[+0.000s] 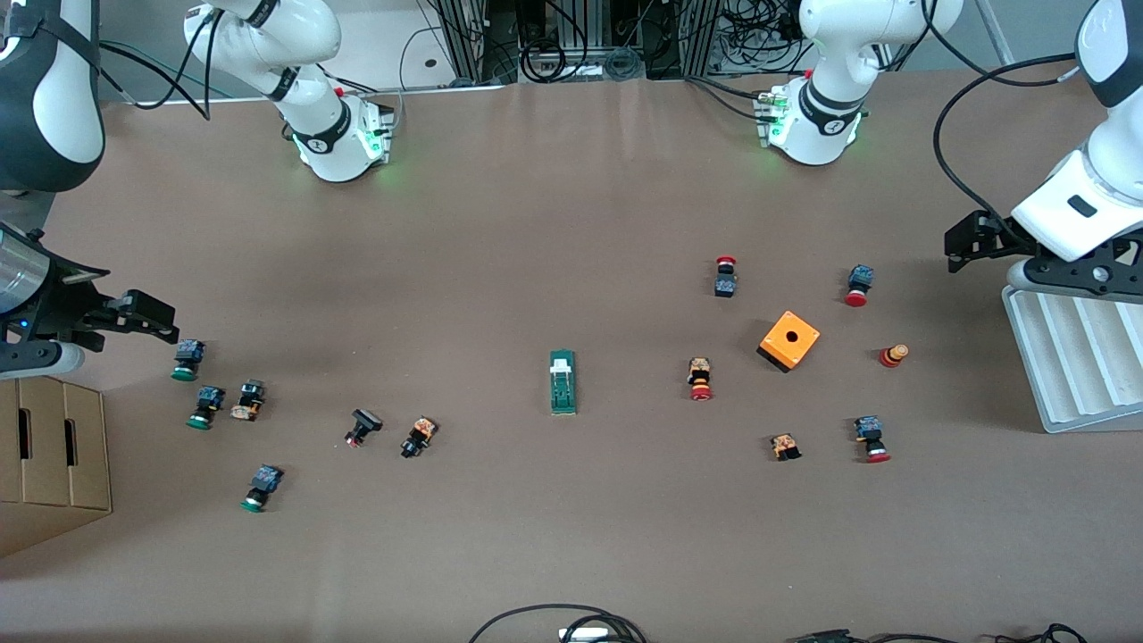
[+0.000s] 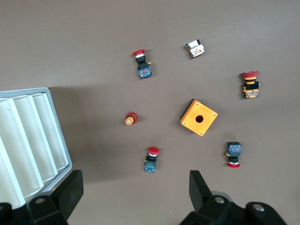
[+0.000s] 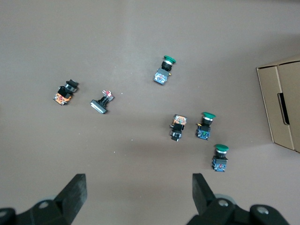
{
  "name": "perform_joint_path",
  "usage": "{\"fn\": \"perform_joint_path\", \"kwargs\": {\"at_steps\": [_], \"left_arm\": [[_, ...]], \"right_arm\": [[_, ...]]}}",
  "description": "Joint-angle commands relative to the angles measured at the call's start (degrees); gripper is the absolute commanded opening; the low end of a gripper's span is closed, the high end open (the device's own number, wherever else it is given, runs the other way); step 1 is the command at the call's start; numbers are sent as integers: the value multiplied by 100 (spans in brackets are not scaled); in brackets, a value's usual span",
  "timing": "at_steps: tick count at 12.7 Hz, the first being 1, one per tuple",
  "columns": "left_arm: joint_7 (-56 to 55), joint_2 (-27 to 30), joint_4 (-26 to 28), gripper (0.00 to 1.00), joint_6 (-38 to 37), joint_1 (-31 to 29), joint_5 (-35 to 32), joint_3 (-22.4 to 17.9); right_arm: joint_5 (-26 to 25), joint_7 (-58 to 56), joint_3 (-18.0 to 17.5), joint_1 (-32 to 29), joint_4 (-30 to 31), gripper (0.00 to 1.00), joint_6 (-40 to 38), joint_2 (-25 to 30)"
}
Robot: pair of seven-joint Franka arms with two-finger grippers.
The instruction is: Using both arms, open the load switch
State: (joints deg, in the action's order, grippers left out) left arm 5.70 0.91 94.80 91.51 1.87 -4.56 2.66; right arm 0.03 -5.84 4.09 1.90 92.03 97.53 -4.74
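Load switch lies mid-table between both grippers, well apart from each; left gripper and right gripper hover spread wide, empty, at table ends; whether the switch is open cannot be told.

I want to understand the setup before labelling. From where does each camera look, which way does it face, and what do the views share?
Front view: high across the table, facing both arm bases; green rectangular load switch lies mid-table, both arms wait at the ends.
Left wrist view: looks down past the open left gripper at the orange square box with a hole and white ribbed tray.
Right wrist view: looks down past the open right gripper at green-capped push buttons and a cardboard box.
Shared: the front view shows each wrist view's parts.
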Motion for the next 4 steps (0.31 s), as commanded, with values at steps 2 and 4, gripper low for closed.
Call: {"fn": "perform_joint_path", "kwargs": {"at_steps": [2, 4], "left_arm": [[-174, -38, -119, 100, -28, -2, 226, 15], [-183, -38, -119, 100, -28, -2, 245, 15]], "right_arm": [[49, 4, 30, 12, -176, 100, -208, -80], [49, -5, 31, 21, -185, 100, -208, -80]]}}
